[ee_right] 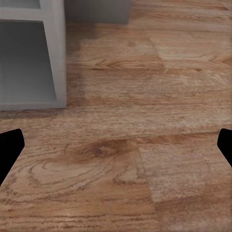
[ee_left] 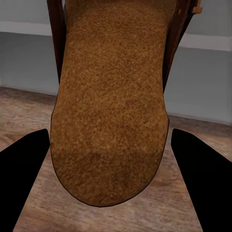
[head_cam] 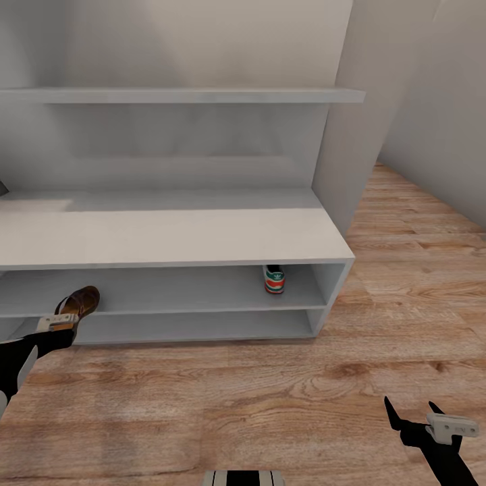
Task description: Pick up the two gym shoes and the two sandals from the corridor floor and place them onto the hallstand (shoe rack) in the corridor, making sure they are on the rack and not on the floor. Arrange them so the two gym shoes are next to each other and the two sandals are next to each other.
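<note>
Dark brown leather sandal (head_cam: 79, 302) with a tan footbed sits clamped in the left gripper (head_cam: 64, 318) before the light-grey hallstand (head_cam: 169, 236), whose upper shelf holds a white green-striped gym shoe (head_cam: 273, 279); any logo is unreadable. The right gripper (head_cam: 413, 410) hangs spread above the wood-grain plank floor (head_cam: 270, 405)

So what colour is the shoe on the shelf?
The gym shoe is white with green stripes and a red-orange heel, best seen in the head view.
</note>
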You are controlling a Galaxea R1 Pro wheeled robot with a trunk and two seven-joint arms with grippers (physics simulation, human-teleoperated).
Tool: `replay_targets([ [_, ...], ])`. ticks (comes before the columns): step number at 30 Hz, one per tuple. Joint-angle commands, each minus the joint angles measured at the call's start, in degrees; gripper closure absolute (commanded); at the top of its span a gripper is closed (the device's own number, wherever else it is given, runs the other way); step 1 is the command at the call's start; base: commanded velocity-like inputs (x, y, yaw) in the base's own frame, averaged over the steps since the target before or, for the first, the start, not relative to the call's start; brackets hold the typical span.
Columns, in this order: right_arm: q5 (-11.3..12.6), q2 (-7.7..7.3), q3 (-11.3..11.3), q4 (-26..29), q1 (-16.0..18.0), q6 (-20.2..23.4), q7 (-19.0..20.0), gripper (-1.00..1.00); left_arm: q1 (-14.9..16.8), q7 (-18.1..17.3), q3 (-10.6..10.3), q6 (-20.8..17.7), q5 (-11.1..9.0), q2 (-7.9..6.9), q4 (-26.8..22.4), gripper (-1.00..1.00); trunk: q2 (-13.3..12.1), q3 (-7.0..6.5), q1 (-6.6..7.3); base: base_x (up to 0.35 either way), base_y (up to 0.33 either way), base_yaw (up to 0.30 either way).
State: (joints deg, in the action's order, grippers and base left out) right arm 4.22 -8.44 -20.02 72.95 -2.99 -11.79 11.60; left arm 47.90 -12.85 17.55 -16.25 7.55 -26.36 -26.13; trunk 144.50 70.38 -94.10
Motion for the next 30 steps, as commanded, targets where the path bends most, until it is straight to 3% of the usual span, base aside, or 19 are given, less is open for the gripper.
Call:
replay_targets([
  [1, 0.0, 0.0, 0.01, 0.0, 0.0, -0.01, 0.02, -1.0, 0.0, 0.01, -0.01, 0.02, 0.0, 0.0, 0.0, 1.0, 0.0, 0.0, 0.0, 0.001, 0.0, 0.0],
  [15, 0.0, 0.0, 0.07, 0.07, 0.0, -0.12, 0.08, -1.0, 0.0, 0.03, 0.01, 0.79, -0.17, -1.3, 0.17, 1.0, 0.0, 0.0, 0.0, 0.0, 0.0, 0.0],
  [30, 0.0, 0.0, 0.07, 0.08, 0.0, -0.17, 0.09, -1.0, 0.0, 0.01, -0.04, 2.6, -0.24, -1.72, 1.21, 1.0, 0.0, 0.0, 0.0, 0.0, 0.0, 0.0],
])
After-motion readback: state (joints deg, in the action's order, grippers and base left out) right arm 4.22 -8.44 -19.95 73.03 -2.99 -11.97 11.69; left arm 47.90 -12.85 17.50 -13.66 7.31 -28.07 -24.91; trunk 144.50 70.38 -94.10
